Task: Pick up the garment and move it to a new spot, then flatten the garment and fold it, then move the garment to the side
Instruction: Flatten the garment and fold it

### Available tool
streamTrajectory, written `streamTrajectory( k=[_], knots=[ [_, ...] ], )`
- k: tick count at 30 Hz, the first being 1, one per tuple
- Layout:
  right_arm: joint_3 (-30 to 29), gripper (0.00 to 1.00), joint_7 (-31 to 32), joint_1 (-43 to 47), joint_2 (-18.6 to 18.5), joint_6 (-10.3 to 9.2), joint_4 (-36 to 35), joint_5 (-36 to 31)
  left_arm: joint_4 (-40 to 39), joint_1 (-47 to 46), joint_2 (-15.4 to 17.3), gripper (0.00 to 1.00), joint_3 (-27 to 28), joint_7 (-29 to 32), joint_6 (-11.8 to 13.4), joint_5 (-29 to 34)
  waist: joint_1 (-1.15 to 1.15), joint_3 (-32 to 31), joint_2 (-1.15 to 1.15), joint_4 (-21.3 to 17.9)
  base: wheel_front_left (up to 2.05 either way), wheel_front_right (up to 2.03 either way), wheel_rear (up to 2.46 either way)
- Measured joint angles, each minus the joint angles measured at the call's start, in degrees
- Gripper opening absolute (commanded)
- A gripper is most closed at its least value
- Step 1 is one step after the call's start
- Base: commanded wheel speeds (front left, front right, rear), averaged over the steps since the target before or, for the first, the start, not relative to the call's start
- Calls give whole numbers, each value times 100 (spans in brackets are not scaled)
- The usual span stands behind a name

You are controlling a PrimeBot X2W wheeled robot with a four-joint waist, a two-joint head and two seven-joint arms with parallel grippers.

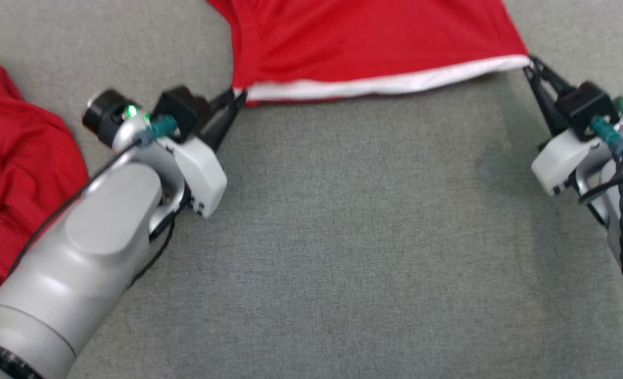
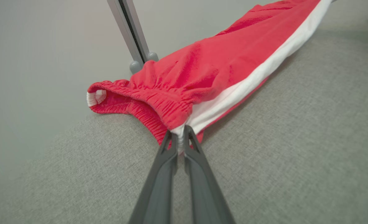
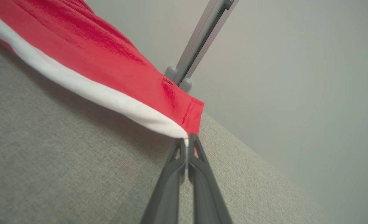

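My left gripper (image 1: 239,97), at eleven o'clock, pinches the red garment (image 1: 369,37) by its waistband corner. My right gripper (image 1: 528,62), at two o'clock, clamps its hem corner.

Nothing readable here tbh: no text, logos, labels or numbers anywhere, not even on the red garment (image 1: 369,47).

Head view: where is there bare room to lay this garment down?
The grey surface is bare below the garment, from left gripper across to right gripper. Crowded at far left, where another red cloth lies.
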Motion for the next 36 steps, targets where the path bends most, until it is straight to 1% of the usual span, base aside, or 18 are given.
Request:
streamTrajectory(
  k=[6,8,11,12,16,19,22,25,28,30,32,36],
  knots=[
    [701,0,-5,292,-324,0,78,682,74,399,82,0,-567,-7,0,-166,0,-558,0,16,0,0,0],
    [1139,0,-11,391,-433,0,170,937,45,526,105,0,-716,-8,0,-242,0,-729,0,19,0,0,0],
    [1848,0,226,517,-608,1,166,1526,-45,726,178,0,-965,-7,0,-322,0,-977,0,26,0,0,0],
    [1848,0,226,517,-608,1,166,1526,-45,726,178,0,-965,-7,0,-322,0,-977,0,26,0,0,0],
    [2652,0,548,533,-1092,1,-196,2428,-235,1014,271,0,-1181,-3,-1,-482,0,-1294,0,41,0,0,0],
    [3200,0,762,608,-1454,1,-592,3037,-431,1283,339,0,-1296,63,-4,-637,0,-1529,0,46,0,0,0],
    [3667,0,993,627,-1849,2,-987,3492,-705,1538,426,0,-1379,189,-4,-737,0,-1757,0,38,0,0,0],
    [3961,0,1272,680,-2226,2,-1444,3884,-1038,1759,516,0,-1433,372,-4,-762,0,-1969,0,19,0,0,0],
    [4108,0,1478,812,-2622,1,-1962,4061,-1655,2039,699,0,-1479,730,-4,-987,0,-2154,0,-5,0,0,0],
    [4146,0,1649,959,-2888,1,-2302,4205,-2126,2156,886,0,-1494,1046,-4,-1116,0,-2257,0,-24,0,0,0],
    [4175,0,1783,1096,-3116,1,-2628,4334,-2559,2252,1125,0,-1481,1374,-4,-1113,0,-2336,0,-48,0,0,0],
    [4180,0,2036,1211,-3575,2,-3281,4328,-3303,2611,1447,0,-1500,1845,-4,-1216,-1,-2415,0,-144,0,0,0]
  ],
)
